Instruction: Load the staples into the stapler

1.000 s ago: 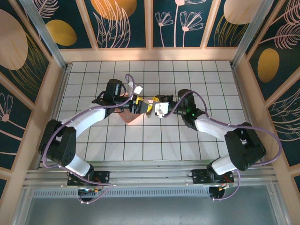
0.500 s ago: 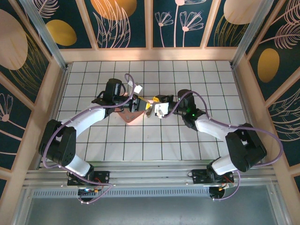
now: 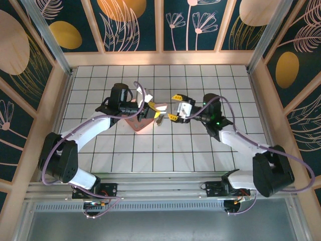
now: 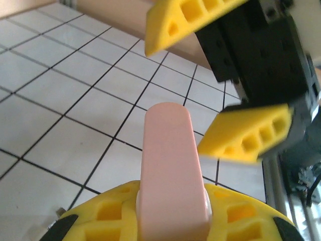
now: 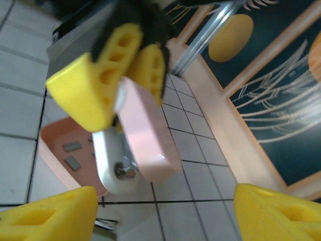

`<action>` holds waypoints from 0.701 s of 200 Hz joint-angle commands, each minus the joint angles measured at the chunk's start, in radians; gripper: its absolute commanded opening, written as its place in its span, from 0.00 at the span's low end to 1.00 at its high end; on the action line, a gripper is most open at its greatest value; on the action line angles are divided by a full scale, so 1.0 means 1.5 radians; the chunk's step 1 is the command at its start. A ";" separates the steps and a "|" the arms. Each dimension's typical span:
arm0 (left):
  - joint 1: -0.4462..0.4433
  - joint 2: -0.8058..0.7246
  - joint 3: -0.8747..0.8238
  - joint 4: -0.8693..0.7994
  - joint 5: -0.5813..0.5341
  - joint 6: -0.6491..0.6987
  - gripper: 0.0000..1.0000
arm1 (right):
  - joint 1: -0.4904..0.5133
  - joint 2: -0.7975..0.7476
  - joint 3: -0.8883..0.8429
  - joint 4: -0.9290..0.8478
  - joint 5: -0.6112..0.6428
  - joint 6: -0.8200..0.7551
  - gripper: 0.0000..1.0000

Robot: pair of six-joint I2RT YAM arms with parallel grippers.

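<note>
The staples (image 5: 72,153) lie in the pink tray (image 5: 50,163), so I think none are loaded yet. The left gripper (image 3: 150,111) has its jaws clamped on the stapler (image 4: 168,170). Its long side points straight out toward the right gripper (image 3: 174,107), whose jaws are apart, holding nothing.

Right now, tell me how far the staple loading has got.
Done: the stapler is up off the table, clamped in the left gripper. In hand: the right gripper stands open, facing it, empty. Left: the staples lie in the pink tray; none is picked up or visibly loaded yet.
</note>
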 commanded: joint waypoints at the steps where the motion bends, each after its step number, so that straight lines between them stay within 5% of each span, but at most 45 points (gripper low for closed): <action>1: -0.003 -0.007 0.007 0.011 0.066 0.104 0.00 | -0.035 -0.041 -0.028 -0.022 -0.120 0.156 0.73; 90: -0.003 -0.018 0.014 -0.018 0.143 0.280 0.00 | -0.061 -0.062 -0.091 0.131 -0.250 0.410 0.69; 140: -0.003 -0.030 0.002 -0.042 0.160 0.369 0.00 | -0.061 -0.043 -0.113 0.181 -0.279 0.452 0.67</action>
